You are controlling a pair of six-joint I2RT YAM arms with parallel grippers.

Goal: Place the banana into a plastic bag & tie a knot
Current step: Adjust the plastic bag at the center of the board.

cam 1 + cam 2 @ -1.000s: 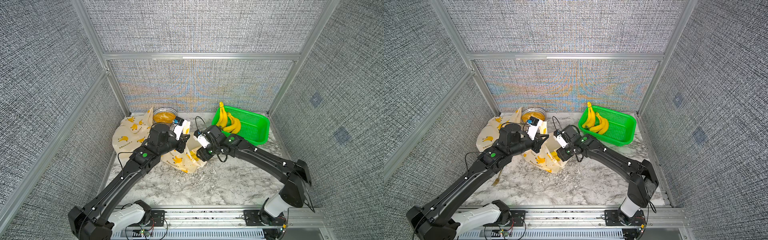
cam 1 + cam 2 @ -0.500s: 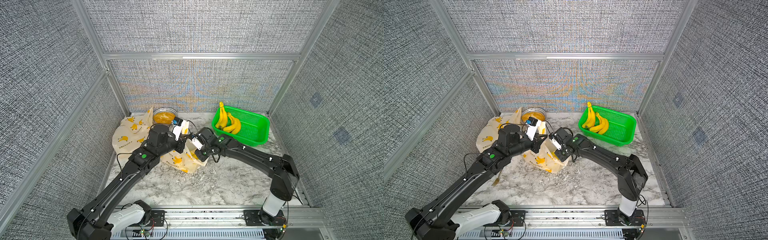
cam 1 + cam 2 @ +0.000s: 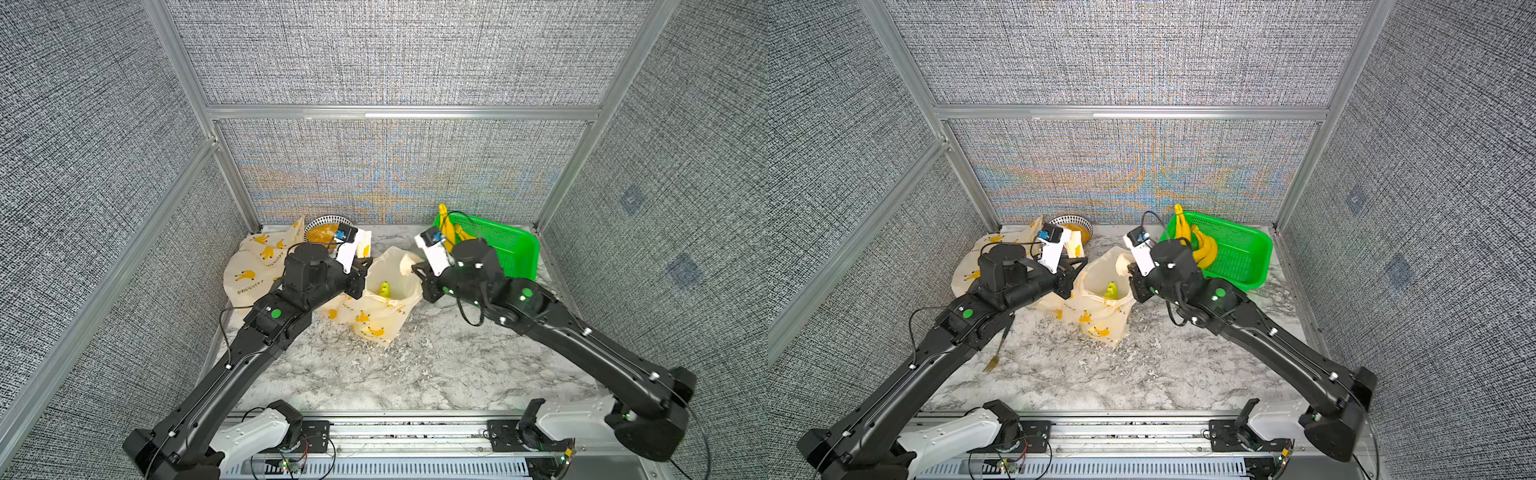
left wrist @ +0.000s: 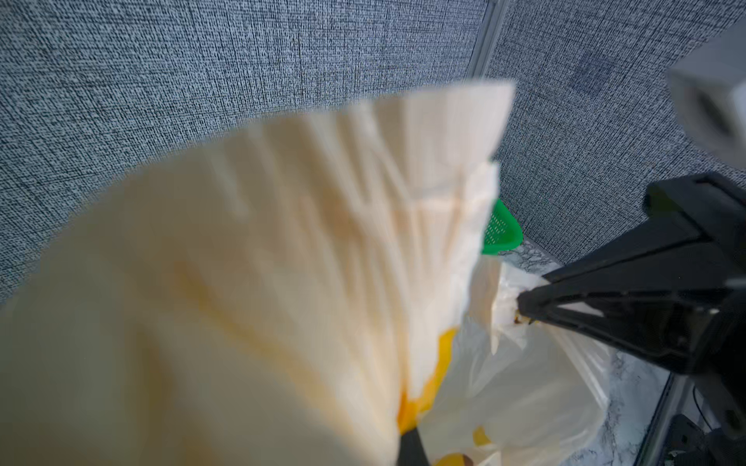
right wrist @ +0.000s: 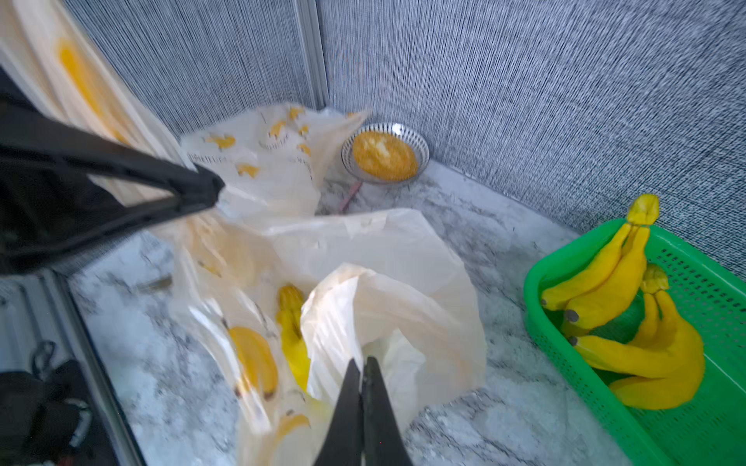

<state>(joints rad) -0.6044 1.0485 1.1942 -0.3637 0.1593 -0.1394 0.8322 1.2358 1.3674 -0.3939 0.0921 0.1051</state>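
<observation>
We are seeing the right gripper lifted higher since a second ago. Back then it was sitting in close to the left gripper with jaws apart; now those jaws are pressed together, pinching a fold of the plastic bag rim. The left gripper is keeping its place, also pinching, on the opposite rim strip of the same bag. We are noting the bag's mouth stretched wide between the two grippers, with the bag body resting on the marble table below them. The banana is lying inside the bag, its tip showing through the mouth, between both sets of fingertips and lower than them. Just behind the right gripper's wrist we are seeing a green basket holding banana bunches. Behind the left gripper a bowl with orange filling is sitting, and a second printed bag is lying beyond that arm. A fork is lying on the table beside the left forearm, well back from the gripper.
</observation>
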